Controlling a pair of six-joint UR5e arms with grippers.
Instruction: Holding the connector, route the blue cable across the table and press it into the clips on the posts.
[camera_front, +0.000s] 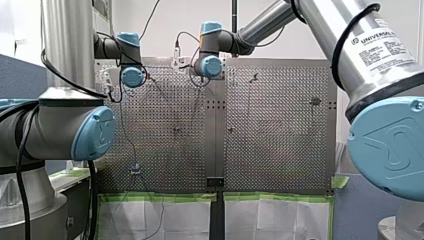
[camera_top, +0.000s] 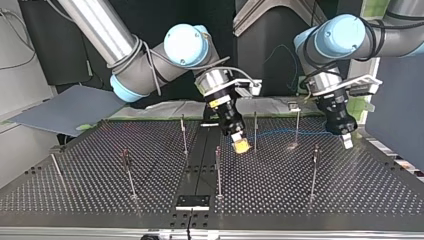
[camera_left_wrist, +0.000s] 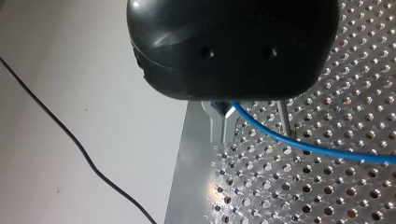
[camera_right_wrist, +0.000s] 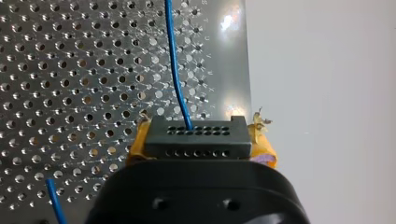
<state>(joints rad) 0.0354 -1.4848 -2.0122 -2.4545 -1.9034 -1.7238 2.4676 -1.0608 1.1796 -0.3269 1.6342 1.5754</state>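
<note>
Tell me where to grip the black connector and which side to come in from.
Clamp the connector across its two short ends, coming from the back, opposite the face where the blue cable leaves. It is a wide, flat block, so the ends give parallel faces and the cable stays free. My right gripper holds it that way now.

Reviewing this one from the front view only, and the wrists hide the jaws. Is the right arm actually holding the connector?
Observer: Yes. In the right wrist view, the right arm's jaws are shut on the black connector, with yellow pads on either side of it.
Operator: Where does the cable go from there?
Observer: The blue cable leaves the connector's face and runs ahead over the table.
Operator: And the left arm?
Observer: In the left wrist view, the left arm's jaws are pinched shut on the blue cable, which trails away across the perforated plate.
</note>
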